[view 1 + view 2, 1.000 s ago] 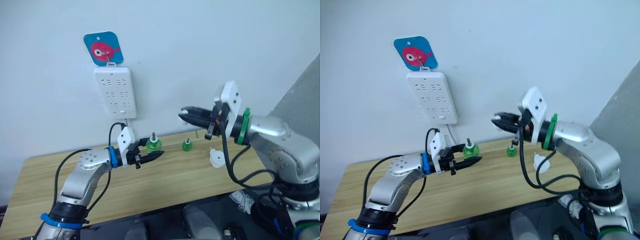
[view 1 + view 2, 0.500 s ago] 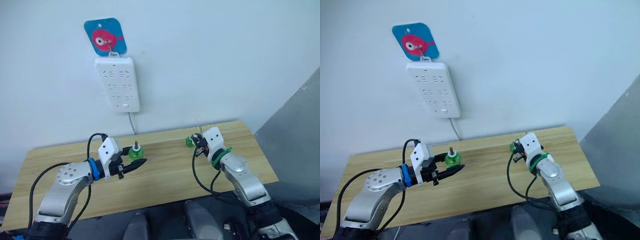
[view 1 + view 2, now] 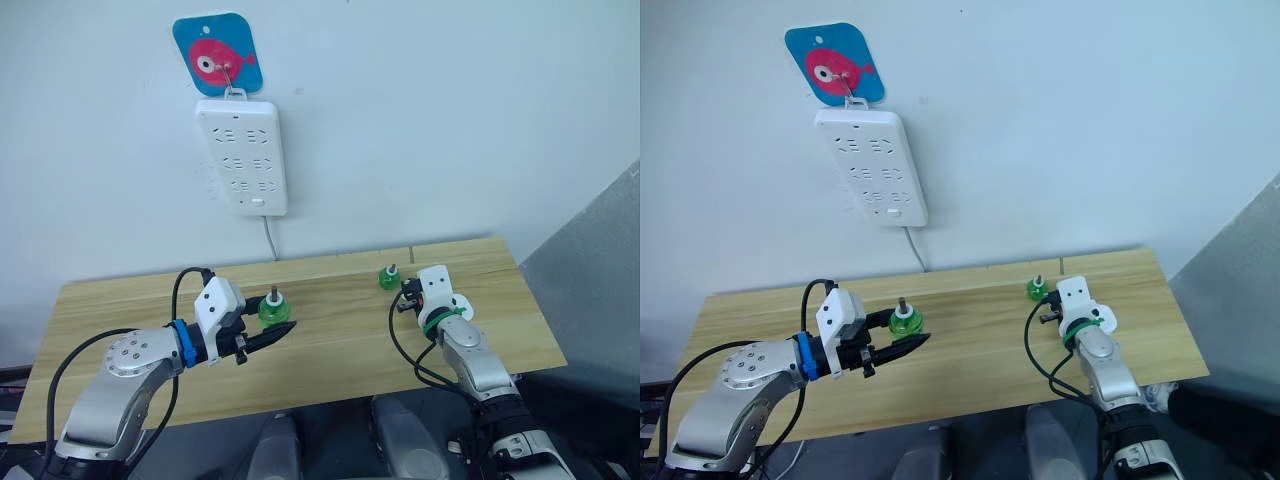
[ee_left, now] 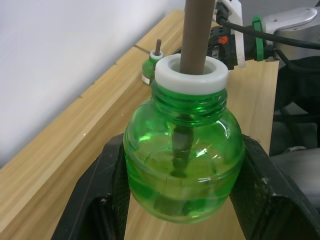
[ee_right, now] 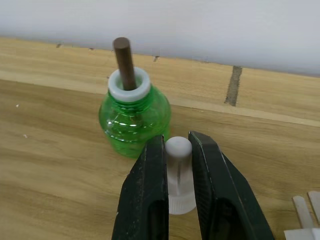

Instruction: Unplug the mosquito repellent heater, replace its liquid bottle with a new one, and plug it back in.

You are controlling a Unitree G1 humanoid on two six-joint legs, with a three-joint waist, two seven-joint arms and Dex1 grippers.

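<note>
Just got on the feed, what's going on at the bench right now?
The left gripper is shut on a green liquid bottle with a brown wick, holding it over the wooden table. The right gripper is low at the table, shut on a small white cap right beside a second green bottle that stands upright. The white power strip hangs on the wall with nothing plugged in.

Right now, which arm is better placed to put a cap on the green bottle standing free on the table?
Right, probably. The right end effector grips a small white cap right beside that free green bottle, while the left end effector is busy holding the other green bottle.
</note>
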